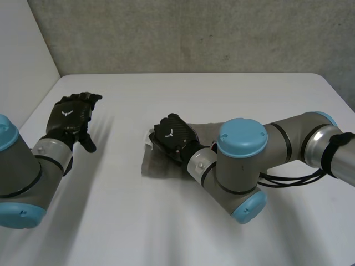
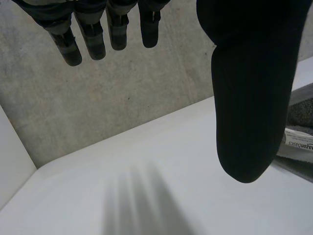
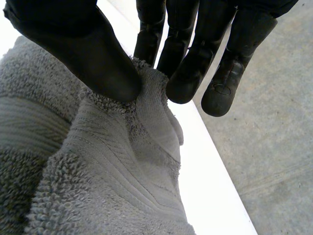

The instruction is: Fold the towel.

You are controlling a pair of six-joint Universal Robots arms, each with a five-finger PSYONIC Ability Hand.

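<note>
The right wrist view shows the grip that the head view hides: the right hand pinches a raised fold of the grey terry towel between its thumb and fingers, with the pile bunched up under them. From the head view, that right hand holds up the end of the towel nearer the left arm, and the right forearm covers much of the rest.

The left wrist view shows the left hand with straight fingers and thumb apart, holding nothing, and beside the thumb a small white printed label at the towel's edge. In the head view the left hand is raised over the table's left part, well apart from the towel.

The smooth white table stands against a rough grey concrete wall.

The folded towel is held up at one end near the table's middle, and its long axis seems to run side to side across the table, label end toward the left hand
</note>
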